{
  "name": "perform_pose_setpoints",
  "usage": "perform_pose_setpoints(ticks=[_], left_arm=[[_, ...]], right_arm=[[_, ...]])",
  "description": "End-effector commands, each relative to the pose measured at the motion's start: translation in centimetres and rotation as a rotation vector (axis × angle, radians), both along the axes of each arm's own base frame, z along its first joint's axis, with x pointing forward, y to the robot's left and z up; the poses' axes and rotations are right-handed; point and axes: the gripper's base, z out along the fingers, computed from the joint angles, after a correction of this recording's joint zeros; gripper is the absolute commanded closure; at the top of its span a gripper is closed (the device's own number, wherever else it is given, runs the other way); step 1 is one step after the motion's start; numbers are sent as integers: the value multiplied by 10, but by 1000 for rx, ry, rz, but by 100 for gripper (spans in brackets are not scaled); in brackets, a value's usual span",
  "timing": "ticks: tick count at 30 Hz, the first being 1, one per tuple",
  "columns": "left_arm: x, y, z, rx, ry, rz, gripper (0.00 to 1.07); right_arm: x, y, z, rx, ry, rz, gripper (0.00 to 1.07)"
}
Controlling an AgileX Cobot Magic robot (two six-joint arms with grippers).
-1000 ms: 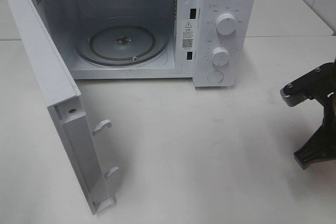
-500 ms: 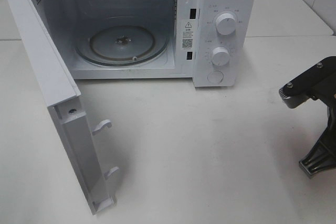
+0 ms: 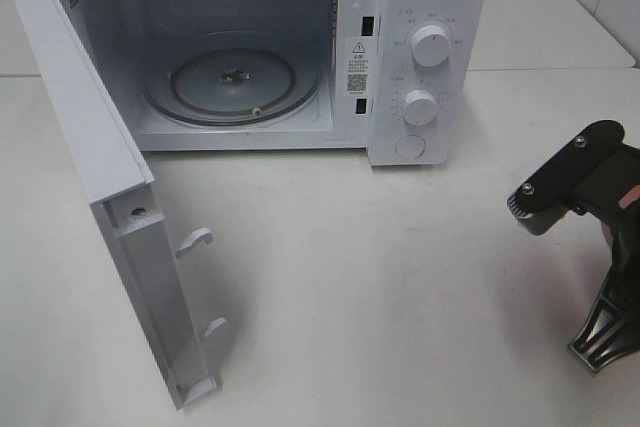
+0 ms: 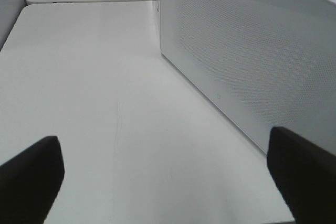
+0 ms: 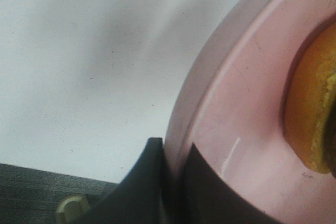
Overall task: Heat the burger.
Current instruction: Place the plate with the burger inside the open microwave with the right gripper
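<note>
The burger (image 5: 311, 103) shows best in the right wrist view, as an edge of golden-brown bun on a round pink plate (image 5: 247, 108). My right gripper (image 5: 176, 182) is shut on the plate's rim, with one finger (image 5: 149, 182) outside and one inside. In the exterior view the right gripper (image 3: 606, 339) is at the right edge, and only a sliver of the plate and burger shows there. My left gripper (image 4: 168, 182) is open and empty over bare table, beside the outer face of the microwave's open door (image 4: 252, 51).
The white microwave (image 3: 430, 7) stands at the back of the table. Its door (image 3: 90, 147) is swung wide open to the left and reaches toward the front. The glass turntable (image 3: 235, 82) inside is bare. White table (image 3: 380, 267) lies in front.
The right arm has shifted toward the table's front edge and its wrist has tilted. The microwave and its door have not moved.
</note>
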Motion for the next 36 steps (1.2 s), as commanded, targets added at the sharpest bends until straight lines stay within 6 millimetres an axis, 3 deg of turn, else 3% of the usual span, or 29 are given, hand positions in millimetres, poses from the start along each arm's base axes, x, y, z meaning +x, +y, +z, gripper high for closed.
perform_pose_setpoints(ticks=[1, 36], left_arm=[[-3, 0, -1, 0, -24, -1, 3], [-3, 0, -1, 0, -24, -1, 3]], right_arm=[[-5, 2, 5, -78, -12, 71, 107], [-50, 49, 7, -110, -22, 452, 106]])
